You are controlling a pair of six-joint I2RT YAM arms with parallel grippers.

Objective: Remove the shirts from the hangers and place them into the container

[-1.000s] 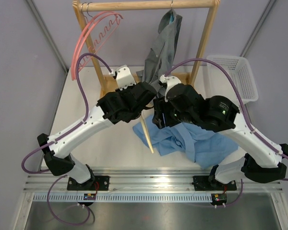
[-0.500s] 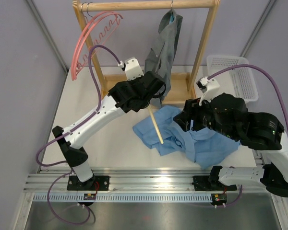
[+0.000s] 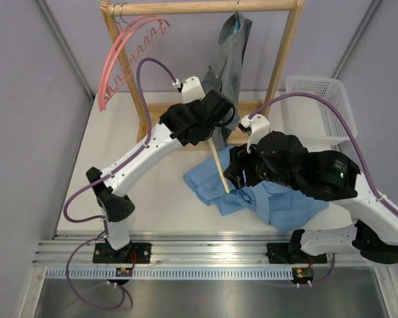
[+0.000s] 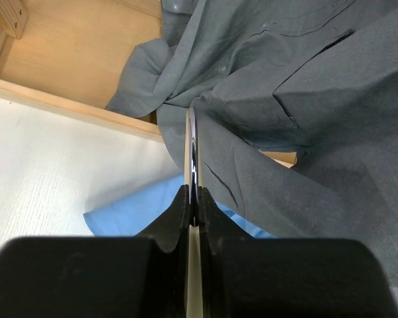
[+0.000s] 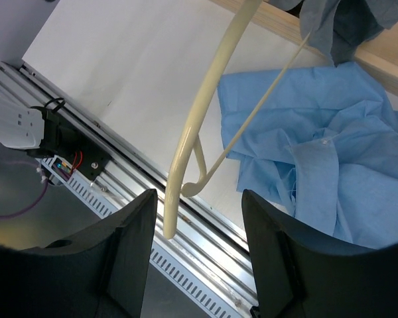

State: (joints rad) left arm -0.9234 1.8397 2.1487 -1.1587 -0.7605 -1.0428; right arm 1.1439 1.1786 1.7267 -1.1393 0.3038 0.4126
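Two fixtures take up most of the scene: the table (image 3: 152, 199) and the wooden rack (image 3: 199, 8) standing at its far side, with bare pink hangers (image 3: 129, 53) at the left end of the bar. Of the shirts, the dark grey shirt (image 3: 229, 56) hangs from the bar on its bluish hanger (image 3: 237, 25), its tail draped into the rack's base. The light blue shirt (image 3: 278, 202) lies crumpled on the table, off its hanger, between the arms. The container (image 3: 338, 109) stands at the far right of the table, well apart from both shirts, and no cloth shows in it. In the inspector's judgement the task is under halfway: one shirt is freed but not stowed, the other untouched. The cream hanger (image 3: 219, 169) is seen edge-on from above, its long axis running from the rack's base toward the near edge and angling slightly right, lower end over the blue shirt; contact with the cloth cannot be determined. The left gripper (image 4: 193, 202) is pinched tight on the hanger's thin edge. The right gripper (image 5: 199, 199) is spread, holding nothing, with the hanger's lower end in its wrist view.
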